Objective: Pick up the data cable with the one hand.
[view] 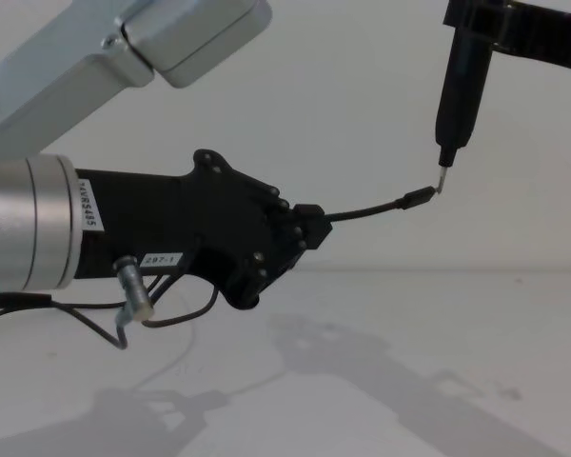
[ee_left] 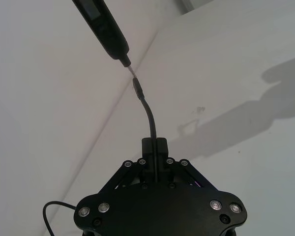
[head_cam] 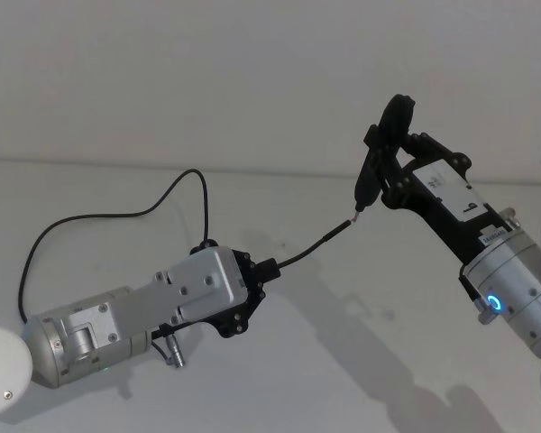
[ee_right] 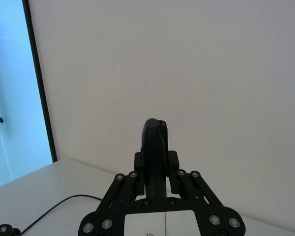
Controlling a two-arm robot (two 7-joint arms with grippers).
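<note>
Head view: left tool point(head_cam: 263, 273) raised over the white tabletop point(head_cam: 361, 361), clamped tight on the data cable point(head_cam: 311, 248) a few centimetres behind its plug end; cord arching out toward the right tool point(head_cam: 379, 171), rest looping back across the tabletop behind the left arm. Right tool closed around a slim dark upright pen-like instrument point(view: 457, 86), metal pin tip touching the cable's plug point(view: 419, 198). Short grey wire with silver connector point(view: 133, 286) hanging below the left wrist
</note>
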